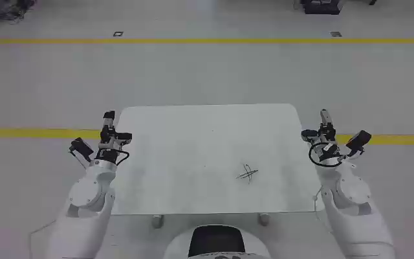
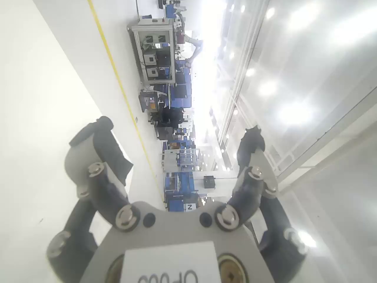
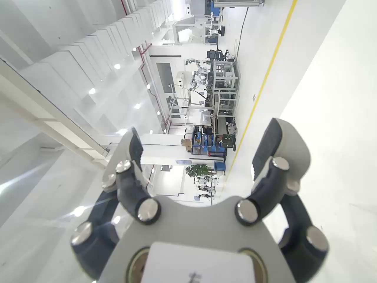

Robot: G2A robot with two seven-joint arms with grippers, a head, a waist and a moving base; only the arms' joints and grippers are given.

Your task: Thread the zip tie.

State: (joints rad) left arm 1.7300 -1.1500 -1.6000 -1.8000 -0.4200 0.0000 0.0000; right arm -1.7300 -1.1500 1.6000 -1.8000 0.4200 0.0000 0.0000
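Top view: the zip tie (image 1: 247,173) lies on the table (image 1: 187,129), nearer our right gripper (image 3: 203,128); it and the left gripper (image 2: 176,128) gape empty. Light, springy, slippery, we judge: pinch near its ends.

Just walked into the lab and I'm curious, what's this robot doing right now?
Nothing is being handled yet. The zip tie lies untouched on the white table, on the robot's right half and nearer to the robot's edge. It looks like thin dark strips crossing each other. The left tool and the right tool are both open and empty. Each is held beside its own side edge of the table, well away from the zip tie.
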